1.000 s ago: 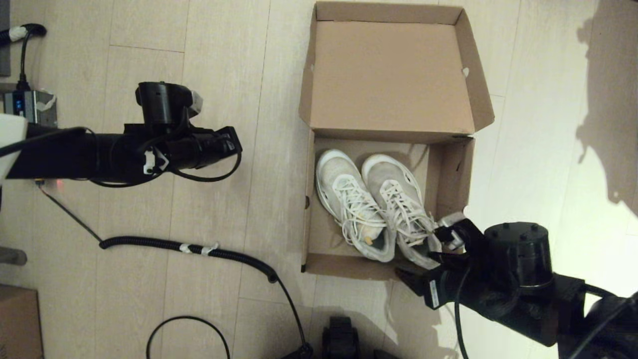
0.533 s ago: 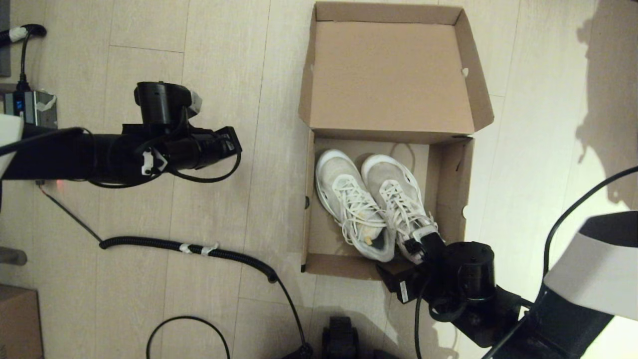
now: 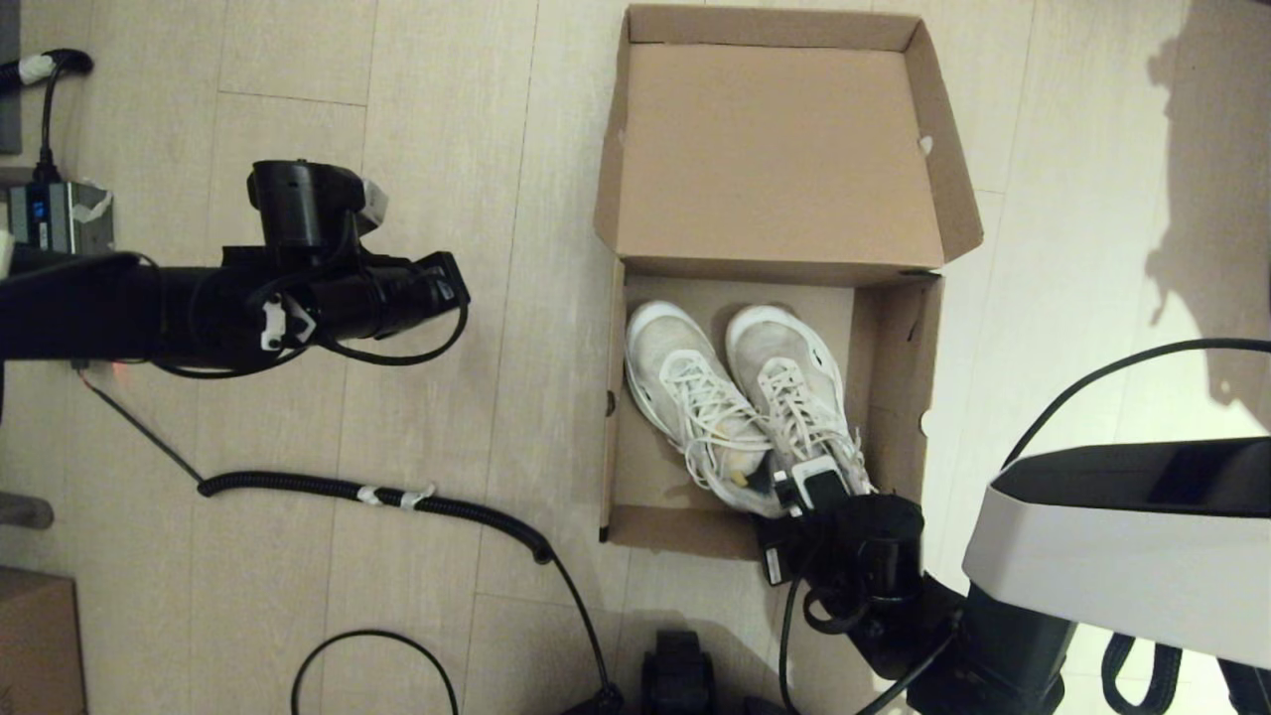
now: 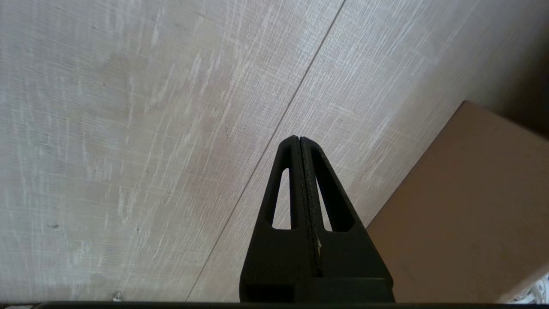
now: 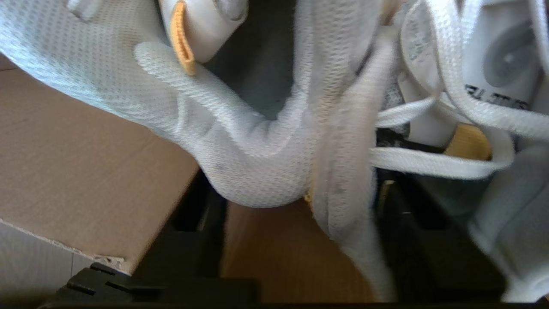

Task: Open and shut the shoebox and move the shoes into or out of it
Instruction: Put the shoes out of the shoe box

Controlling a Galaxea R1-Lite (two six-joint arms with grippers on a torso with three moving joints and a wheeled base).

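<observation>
Our right tool (image 3: 809, 489) sits spread around both soft, light shoes' (image 3: 740, 402) touching heel collars; left tool (image 4: 299, 141) pressed together, idle.

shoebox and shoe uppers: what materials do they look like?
Shoebox: plain brown cardboard, matte and unprinted inside; a raw, fibrous cut edge shows in the right wrist view. Shoes: white knit mesh uppers, going by the fine woven grid close up, with flat woven white laces and a grey lining. The soles look like white foam or rubber, hard to tell.
</observation>
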